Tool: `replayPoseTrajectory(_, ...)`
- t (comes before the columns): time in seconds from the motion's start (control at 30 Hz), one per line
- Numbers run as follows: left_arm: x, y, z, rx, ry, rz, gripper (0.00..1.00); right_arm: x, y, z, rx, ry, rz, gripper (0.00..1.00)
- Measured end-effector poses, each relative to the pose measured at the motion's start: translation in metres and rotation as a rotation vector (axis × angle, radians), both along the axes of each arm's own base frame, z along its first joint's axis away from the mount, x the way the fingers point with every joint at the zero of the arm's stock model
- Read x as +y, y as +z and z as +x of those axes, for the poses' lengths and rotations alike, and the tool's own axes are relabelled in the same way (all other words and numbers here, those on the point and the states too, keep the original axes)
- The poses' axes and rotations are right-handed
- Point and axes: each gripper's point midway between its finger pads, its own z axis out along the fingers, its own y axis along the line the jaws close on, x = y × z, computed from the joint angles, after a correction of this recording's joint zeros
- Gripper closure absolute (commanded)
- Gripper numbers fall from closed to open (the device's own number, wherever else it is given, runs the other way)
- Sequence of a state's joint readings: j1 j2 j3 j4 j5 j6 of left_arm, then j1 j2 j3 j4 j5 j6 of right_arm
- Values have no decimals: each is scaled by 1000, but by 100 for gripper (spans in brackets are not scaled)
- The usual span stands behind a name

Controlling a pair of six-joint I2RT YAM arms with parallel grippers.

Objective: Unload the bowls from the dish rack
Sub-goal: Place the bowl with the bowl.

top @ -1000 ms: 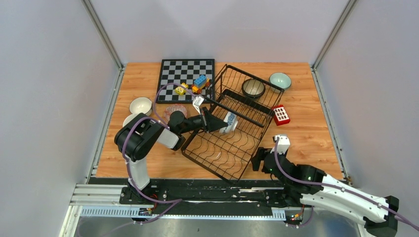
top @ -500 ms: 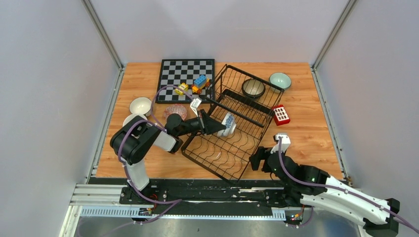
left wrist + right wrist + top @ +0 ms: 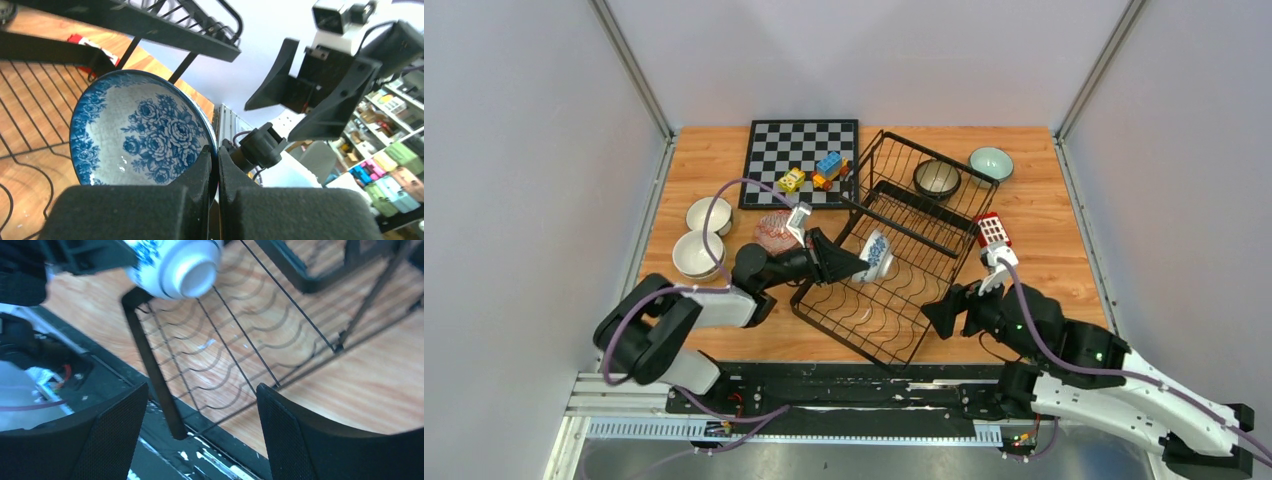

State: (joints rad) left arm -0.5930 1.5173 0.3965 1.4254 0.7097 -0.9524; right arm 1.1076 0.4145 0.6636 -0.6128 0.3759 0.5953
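Observation:
The black wire dish rack (image 3: 894,228) lies at an angle in the middle of the table. My left gripper (image 3: 856,263) is shut on the rim of a blue-and-white flowered bowl (image 3: 875,256), held on edge above the rack floor. The left wrist view shows the fingers pinching that bowl's (image 3: 140,130) rim. A dark bowl (image 3: 937,179) sits in the rack's far end. My right gripper (image 3: 936,318) stands open and empty at the rack's near right side, with the held bowl's (image 3: 175,262) foot and the rack's corner post (image 3: 150,355) in front of it.
A mint bowl (image 3: 991,163) sits outside the rack at the far right. Two pale bowls (image 3: 709,214) (image 3: 697,254) and a pinkish patterned one (image 3: 776,232) rest on the left. A chessboard (image 3: 802,150) with toy blocks (image 3: 819,172) lies at the back. A red block (image 3: 991,230) sits by the rack.
My left arm has drawn back toward the near left, carrying the flowered bowl slightly left. My right arm has risen by the rack's near right side.

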Motion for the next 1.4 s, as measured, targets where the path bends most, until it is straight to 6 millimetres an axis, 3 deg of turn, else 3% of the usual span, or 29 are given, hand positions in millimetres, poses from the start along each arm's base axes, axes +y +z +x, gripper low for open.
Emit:
replayPoseTrajectory(0.17, 5, 25, -18, -92, 15, 29, 100, 14, 67, -10, -108, 151, 59, 18)
replayPoseTrajectory(0.37, 15, 39, -39, -210, 64, 151, 100, 28, 87, -16, -135, 251, 42, 18)
replayPoseTrajectory(0.57, 8, 19, -77, -345, 44, 390, 100, 35, 109, -16, -177, 298, 28, 18)
replayPoseTrajectory(0.77, 14, -28, -111, -491, -35, 698, 100, 44, 139, -10, -201, 299, 27, 21)
replayPoseTrajectory(0.9, 25, -27, -109, -630, -25, 829, 100, 46, 140, -4, -159, 265, -18, 21)
replayPoseTrajectory(1.2, 46, 11, -93, -943, 24, 947, 100, 68, 123, 1, -32, 292, -147, 23)
replayPoseTrajectory(1.4, 55, -4, -102, -1100, -78, 1050, 100, 91, 108, 2, 47, 342, -212, 25)
